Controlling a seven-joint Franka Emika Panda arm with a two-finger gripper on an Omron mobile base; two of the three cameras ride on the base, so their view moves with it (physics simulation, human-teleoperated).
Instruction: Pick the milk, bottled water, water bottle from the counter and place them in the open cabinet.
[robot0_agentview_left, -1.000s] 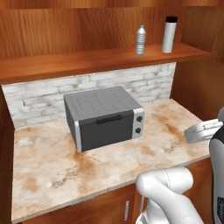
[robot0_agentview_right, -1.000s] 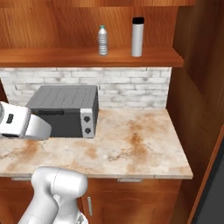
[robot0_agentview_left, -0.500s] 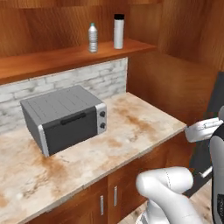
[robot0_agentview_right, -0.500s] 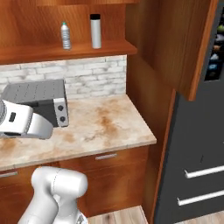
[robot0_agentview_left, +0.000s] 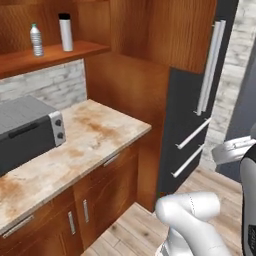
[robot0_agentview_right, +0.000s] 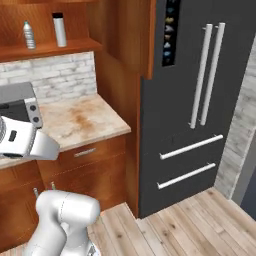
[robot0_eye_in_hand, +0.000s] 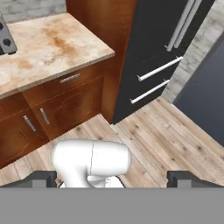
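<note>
A: Where are the bottles sitting?

B: The bottled water (robot0_agentview_left: 36, 40) and the water bottle (robot0_agentview_left: 65, 32) are both standing upright on the plank shelf of the open cabinet (robot0_agentview_left: 50, 56), far left. The clear one is sitting left of the silver one, near each other but apart.

A: And below them?

B: A grey toaster oven (robot0_agentview_left: 27, 131) is resting on the narrow stone top (robot0_agentview_left: 95, 137) in front of the white brick wall (robot0_agentview_right: 60, 75). To the right, a dark fridge (robot0_agentview_right: 200, 100) with long silver handles is standing on the wooden floor (robot0_eye_in_hand: 175, 148).

A: What is the gripper (robot0_eye_in_hand: 113, 179) doing?

B: Its fingertips (robot0_eye_in_hand: 186, 178) are standing spread wide at the bottom of the hand view, with nothing between them, looking down over the floor and the low cupboards (robot0_eye_in_hand: 52, 109).

A: Can you spot the milk carton?

B: I cannot tell where it is.
</note>
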